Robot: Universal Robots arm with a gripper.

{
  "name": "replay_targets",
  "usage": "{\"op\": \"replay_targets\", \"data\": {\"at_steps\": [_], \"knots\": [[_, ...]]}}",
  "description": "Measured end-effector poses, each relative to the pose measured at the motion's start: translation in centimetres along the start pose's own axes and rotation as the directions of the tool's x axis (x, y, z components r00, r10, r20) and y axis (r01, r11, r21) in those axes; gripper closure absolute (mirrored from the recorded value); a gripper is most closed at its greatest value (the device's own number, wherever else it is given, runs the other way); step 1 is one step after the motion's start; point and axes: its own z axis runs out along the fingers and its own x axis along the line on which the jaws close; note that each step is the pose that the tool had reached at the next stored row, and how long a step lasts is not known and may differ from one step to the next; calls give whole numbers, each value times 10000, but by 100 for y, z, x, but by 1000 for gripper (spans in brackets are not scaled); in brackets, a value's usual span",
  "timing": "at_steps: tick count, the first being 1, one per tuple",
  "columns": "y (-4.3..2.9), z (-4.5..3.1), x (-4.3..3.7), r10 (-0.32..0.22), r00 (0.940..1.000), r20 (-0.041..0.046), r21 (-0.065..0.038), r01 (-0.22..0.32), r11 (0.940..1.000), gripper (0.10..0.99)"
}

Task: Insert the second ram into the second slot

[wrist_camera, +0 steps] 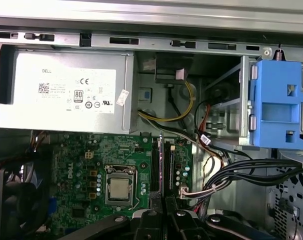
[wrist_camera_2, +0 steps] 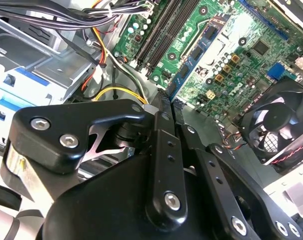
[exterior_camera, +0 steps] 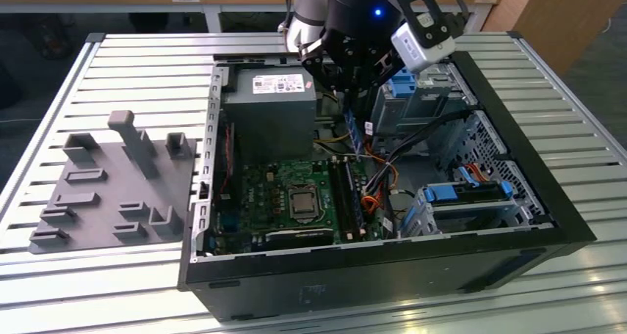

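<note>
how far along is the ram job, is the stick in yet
Not in yet. Done: the ram stick is gripped, the gripper shut on one end. In hand: it hangs above the motherboard inside the open case, near the memory slots. Left: seating it in its slot. Whether another stick is already seated, I cannot tell.
</note>
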Motion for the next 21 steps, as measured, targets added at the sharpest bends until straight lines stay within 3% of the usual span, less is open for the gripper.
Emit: {"op": "replay_targets", "data": {"at_steps": [21], "knots": [[-2, 27, 1, 384, 9993, 15, 9, -384, 9993, 949]]}}
